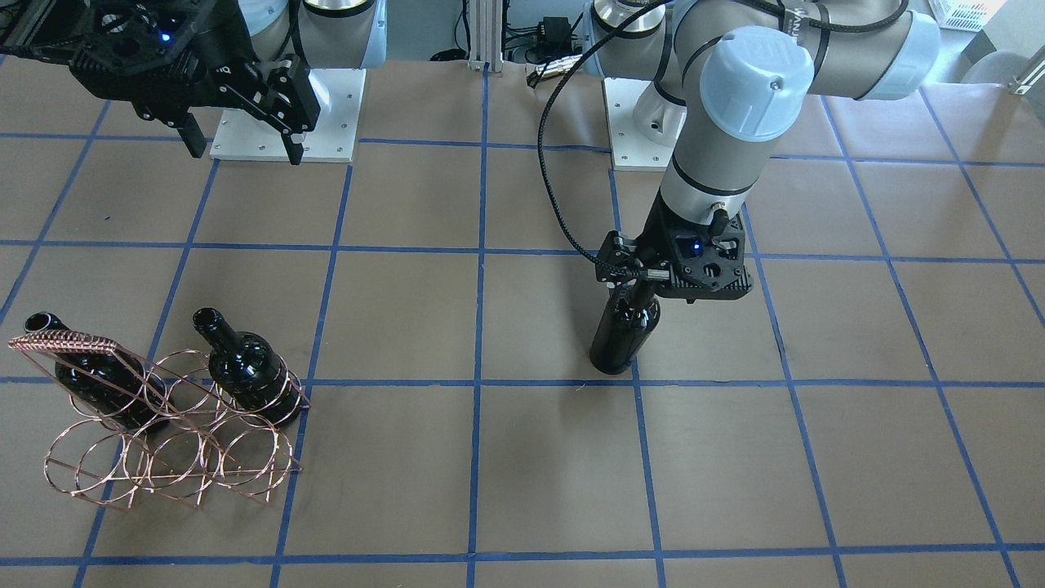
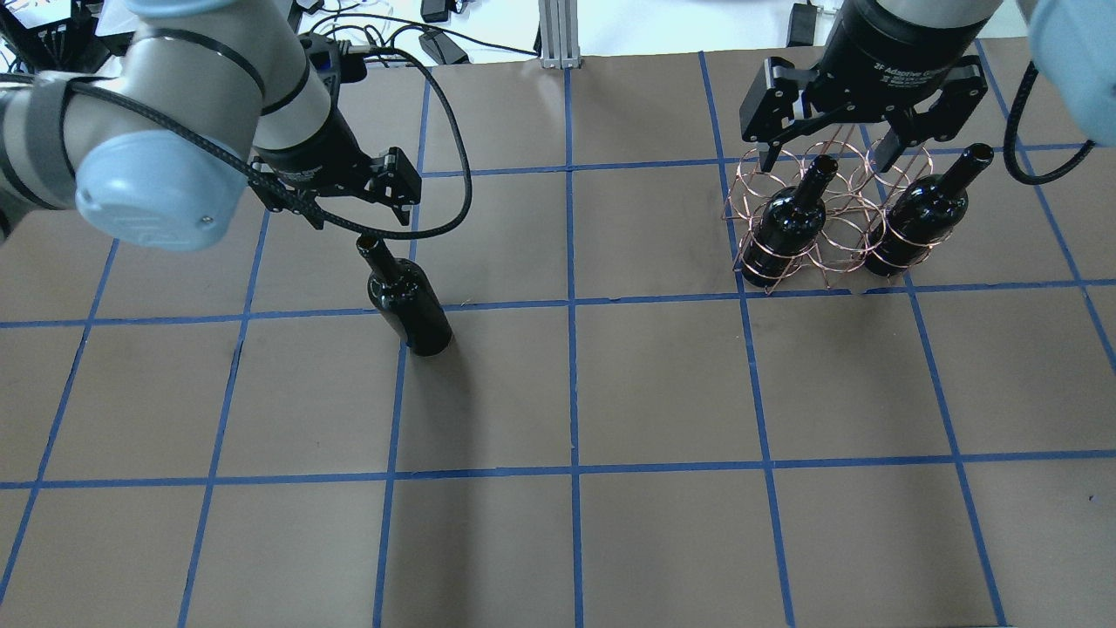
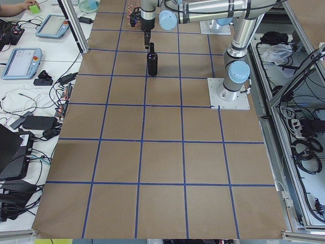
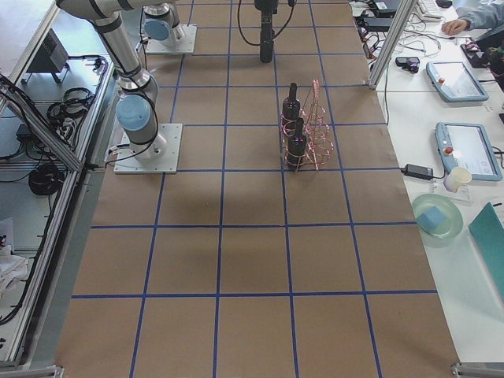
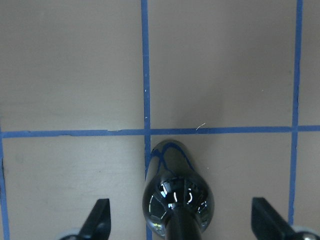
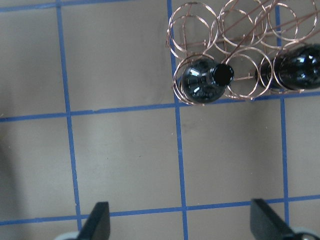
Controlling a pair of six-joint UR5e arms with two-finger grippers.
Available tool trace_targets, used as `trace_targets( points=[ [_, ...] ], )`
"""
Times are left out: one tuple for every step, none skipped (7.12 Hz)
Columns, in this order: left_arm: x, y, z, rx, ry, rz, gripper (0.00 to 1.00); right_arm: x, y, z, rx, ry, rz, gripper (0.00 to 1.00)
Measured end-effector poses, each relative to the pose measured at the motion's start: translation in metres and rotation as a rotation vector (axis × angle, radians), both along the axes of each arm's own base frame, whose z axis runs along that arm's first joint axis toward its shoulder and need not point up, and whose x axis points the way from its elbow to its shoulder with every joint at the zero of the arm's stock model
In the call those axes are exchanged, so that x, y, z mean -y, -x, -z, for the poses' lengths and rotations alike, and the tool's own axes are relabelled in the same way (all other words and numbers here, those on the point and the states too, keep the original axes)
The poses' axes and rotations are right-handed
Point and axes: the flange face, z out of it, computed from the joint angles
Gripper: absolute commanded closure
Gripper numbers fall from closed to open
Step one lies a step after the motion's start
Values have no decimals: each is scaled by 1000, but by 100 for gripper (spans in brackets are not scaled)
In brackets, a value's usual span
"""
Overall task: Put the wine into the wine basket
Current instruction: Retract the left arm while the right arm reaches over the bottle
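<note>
A near-black wine bottle (image 2: 408, 301) stands upright on the brown table, also in the front view (image 1: 624, 331). My left gripper (image 5: 182, 222) is open right above it, with its fingers (image 5: 100, 217) spread on both sides of the bottle's neck and not touching it. The copper wire wine basket (image 2: 837, 218) stands at the far right and holds two more bottles (image 2: 789, 227) (image 2: 920, 218) in the end rings of the row nearer me. My right gripper (image 2: 824, 161) hangs open and empty over bare table on my side of the basket.
The middle ring of the basket's near row (image 6: 245, 75) and the far row (image 6: 235, 25) hold nothing. The arm bases (image 1: 286, 114) (image 1: 645, 122) stand at the table's robot side. Blue tape lines grid the brown table (image 2: 575, 392).
</note>
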Motion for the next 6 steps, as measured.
trace_targets(
  points=[
    [5, -15, -32, 1, -7, -19, 0, 13, -2, 0, 4, 65, -1, 0],
    [12, -45, -57, 2, -5, -41, 0, 22, -3, 5, 9, 97, 10, 0],
    [19, -86, -69, 6, -2, -45, 0, 30, -6, 13, 21, 99, 33, 0],
    [22, -126, -75, 10, -4, -49, 0, 38, -16, 20, 52, 88, 75, 0],
    [20, -164, -79, 13, -8, -66, 0, 52, -41, 25, 92, 77, 141, 0],
    [14, -195, -82, 22, -22, -97, 0, 70, -82, 28, 122, 72, 203, 0]
  ],
)
